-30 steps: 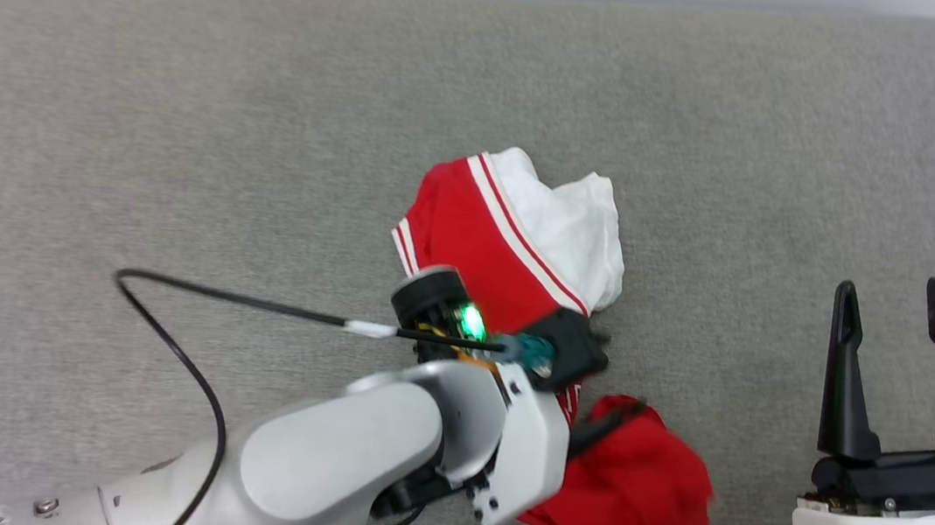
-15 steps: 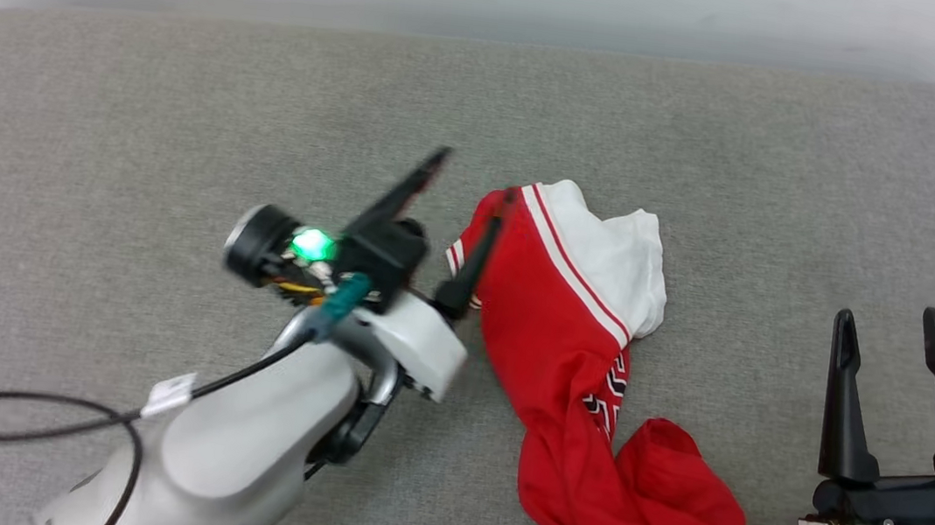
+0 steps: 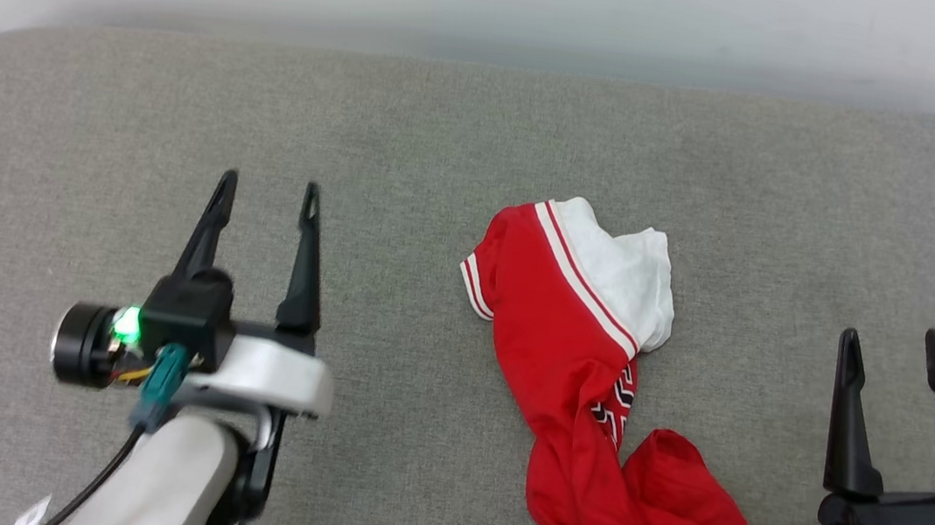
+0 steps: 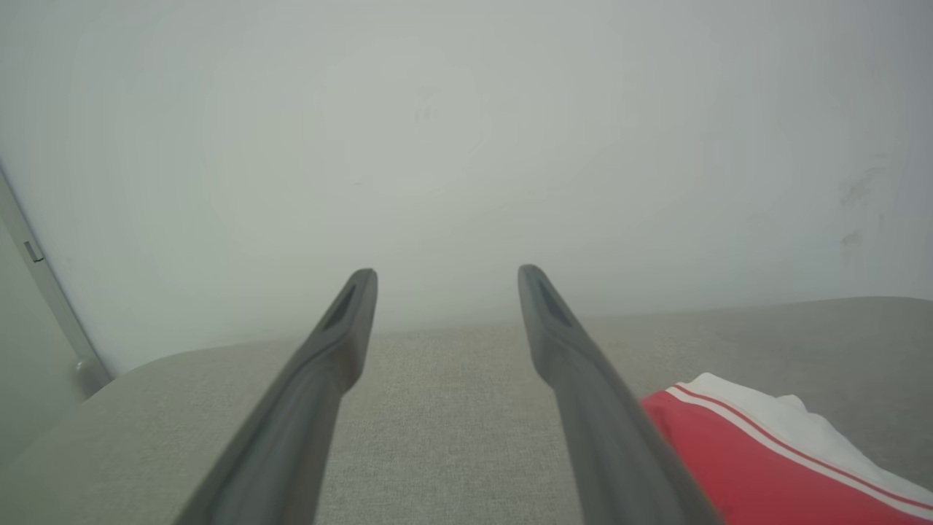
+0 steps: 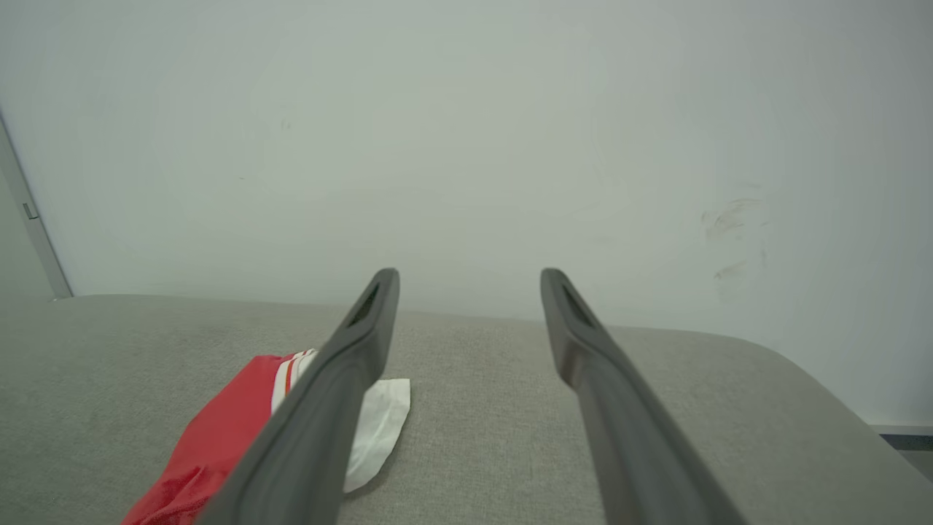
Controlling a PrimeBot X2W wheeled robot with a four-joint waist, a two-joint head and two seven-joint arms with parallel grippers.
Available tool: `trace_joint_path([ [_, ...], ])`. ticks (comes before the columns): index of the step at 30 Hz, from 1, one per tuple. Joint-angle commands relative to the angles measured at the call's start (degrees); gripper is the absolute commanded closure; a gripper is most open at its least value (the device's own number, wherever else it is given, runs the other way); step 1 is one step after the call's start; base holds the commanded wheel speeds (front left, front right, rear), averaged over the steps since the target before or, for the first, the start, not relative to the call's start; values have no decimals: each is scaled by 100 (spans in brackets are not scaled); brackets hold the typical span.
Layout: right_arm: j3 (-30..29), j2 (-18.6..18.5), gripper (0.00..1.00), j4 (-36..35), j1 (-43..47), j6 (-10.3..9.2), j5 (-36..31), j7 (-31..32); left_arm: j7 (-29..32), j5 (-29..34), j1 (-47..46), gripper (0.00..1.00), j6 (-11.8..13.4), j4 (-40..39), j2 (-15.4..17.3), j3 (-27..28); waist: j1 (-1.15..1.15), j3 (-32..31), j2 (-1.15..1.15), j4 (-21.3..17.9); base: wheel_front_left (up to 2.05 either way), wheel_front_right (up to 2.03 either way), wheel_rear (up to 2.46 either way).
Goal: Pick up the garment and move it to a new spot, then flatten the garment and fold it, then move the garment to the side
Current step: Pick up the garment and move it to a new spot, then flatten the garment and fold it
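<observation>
The red jersey T-shirt (image 3: 572, 345) lies crumpled in a long, twisted heap on the grey fabric surface (image 3: 446, 137). It sits between the left hand (image 3: 269, 184) and the right hand (image 3: 892, 337), touching neither and nearer the right one. Its far end is about level with the left hand's fingers and shows a white sleeve bunched beside red-white striped trim. A scrap of black lettering peeks from a fold at mid-length. The near end is a rumpled red wad just left of the right hand's base.
</observation>
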Motion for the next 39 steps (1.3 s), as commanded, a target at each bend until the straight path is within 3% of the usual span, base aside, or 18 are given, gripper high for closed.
trace_joint_path([
  [1,-17,13,0,53,90,-4,38,-12,-15,151,281,0,-71,-88,-75,219,0,-59,0,-9,0,0,0],
  [12,-157,13,0,226,380,-4,231,-12,-16,921,1473,0,-732,-329,-607,1297,0,-320,0,-40,0,0,0],
  [23,-138,13,0,337,737,-4,329,-12,-16,1350,2124,0,-1436,-296,-1034,1948,0,-560,0,11,0,0,0],
  [39,-26,13,0,368,918,-4,421,-12,-17,1678,2383,0,-1986,-137,-1447,2438,0,-640,0,77,0,0,0],
])
